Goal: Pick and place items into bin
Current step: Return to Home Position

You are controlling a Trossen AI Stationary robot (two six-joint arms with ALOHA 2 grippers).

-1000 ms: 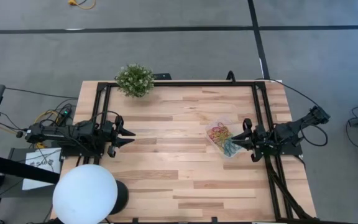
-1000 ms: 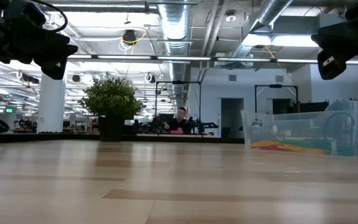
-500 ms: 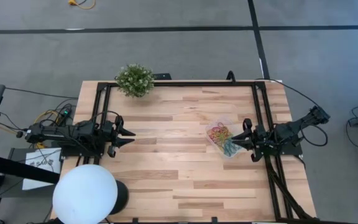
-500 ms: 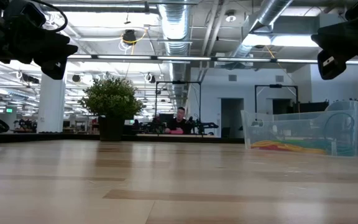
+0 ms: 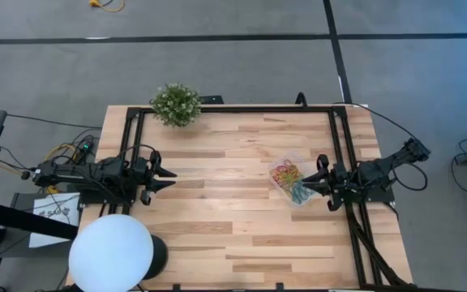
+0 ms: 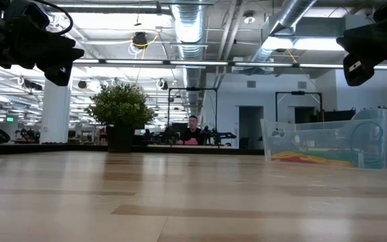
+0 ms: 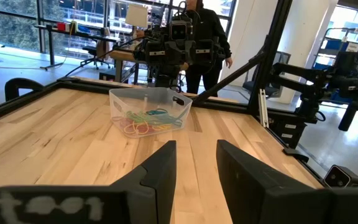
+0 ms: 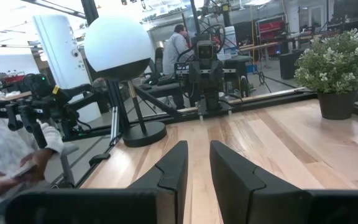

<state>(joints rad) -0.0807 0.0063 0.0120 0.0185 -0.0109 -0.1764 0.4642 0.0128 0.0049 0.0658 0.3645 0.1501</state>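
The bin [image 5: 292, 180] is a small clear container standing flat on the right half of the table, also seen in the low view [image 6: 334, 141] and the left wrist view [image 7: 149, 111]. A heap of coloured rubber-band loops [image 5: 289, 178] lies on its floor. My right gripper [image 5: 308, 185] hovers open above the bin's right end, raised off the table [image 6: 361, 60]. The bin does not show in the right wrist view [image 8: 198, 146]. My left gripper [image 5: 171, 178] waits open at the table's left side, also raised [image 6: 52, 60], pointing across at the bin [image 7: 196, 149].
A potted plant [image 5: 176, 104] stands at the far left corner. A white globe lamp [image 5: 110, 253] on a black base sits at the near left corner. Black frame rails [image 5: 233, 109] run along the table's edges. People [image 7: 204, 31] are in the room beyond the table.
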